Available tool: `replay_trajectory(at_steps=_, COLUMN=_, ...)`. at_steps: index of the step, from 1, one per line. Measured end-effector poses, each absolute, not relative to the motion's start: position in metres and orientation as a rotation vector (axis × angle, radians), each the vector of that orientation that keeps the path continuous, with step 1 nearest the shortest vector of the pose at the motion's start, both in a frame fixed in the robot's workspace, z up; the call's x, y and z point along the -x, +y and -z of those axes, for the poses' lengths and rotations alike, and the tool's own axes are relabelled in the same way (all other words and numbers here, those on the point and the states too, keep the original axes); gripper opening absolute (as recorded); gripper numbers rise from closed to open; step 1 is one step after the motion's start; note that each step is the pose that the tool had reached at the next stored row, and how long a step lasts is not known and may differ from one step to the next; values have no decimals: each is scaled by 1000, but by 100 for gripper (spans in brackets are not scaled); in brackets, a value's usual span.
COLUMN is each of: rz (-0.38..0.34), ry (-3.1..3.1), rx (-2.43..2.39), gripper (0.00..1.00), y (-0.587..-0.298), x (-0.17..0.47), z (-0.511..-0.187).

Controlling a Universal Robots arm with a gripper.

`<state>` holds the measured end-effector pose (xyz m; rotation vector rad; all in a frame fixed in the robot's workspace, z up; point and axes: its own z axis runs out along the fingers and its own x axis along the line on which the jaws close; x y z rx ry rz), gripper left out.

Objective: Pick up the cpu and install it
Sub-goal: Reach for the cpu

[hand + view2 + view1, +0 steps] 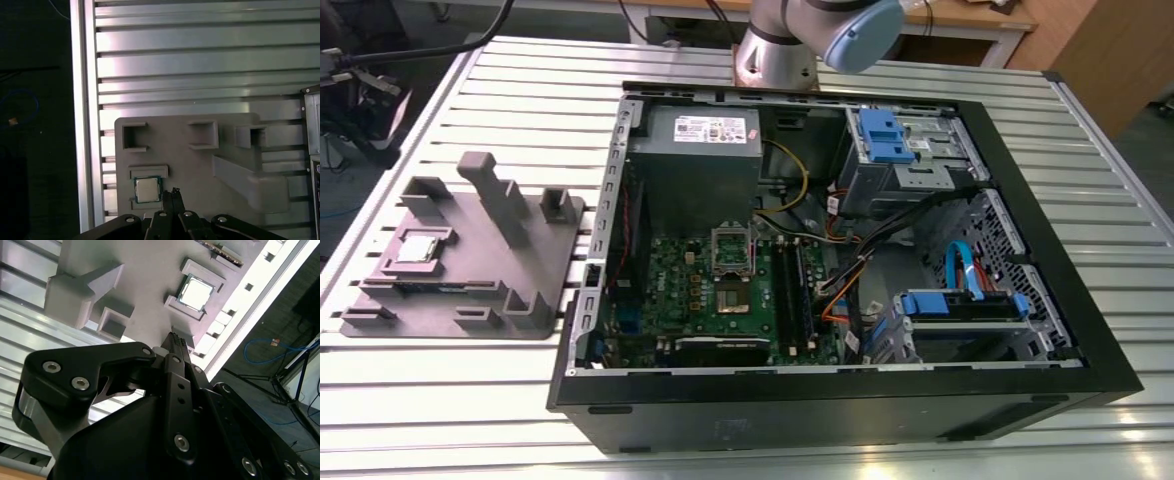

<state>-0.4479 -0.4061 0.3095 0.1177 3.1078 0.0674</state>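
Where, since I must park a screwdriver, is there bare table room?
Bare slatted table lies between the holder tray and the table's near edge, and beyond the tray toward the far edge. Crowded: the tray around the cpu, and the cable-filled computer case.

cpu (pixel 418 245) open from above, tall tray post (pixel 500 200) just beside, case wall (pixel 610 195) further off

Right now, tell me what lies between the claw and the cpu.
In the first wrist view, a stretch of bare grey holder tray separates the claw from the cpu; nothing else lies there.
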Motion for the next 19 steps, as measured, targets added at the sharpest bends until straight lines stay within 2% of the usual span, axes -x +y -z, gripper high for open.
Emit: replay_trajectory(at_steps=19, rz=-67, ry=3108, rx=-118, gripper=11, y=-417, x=459, z=-284)
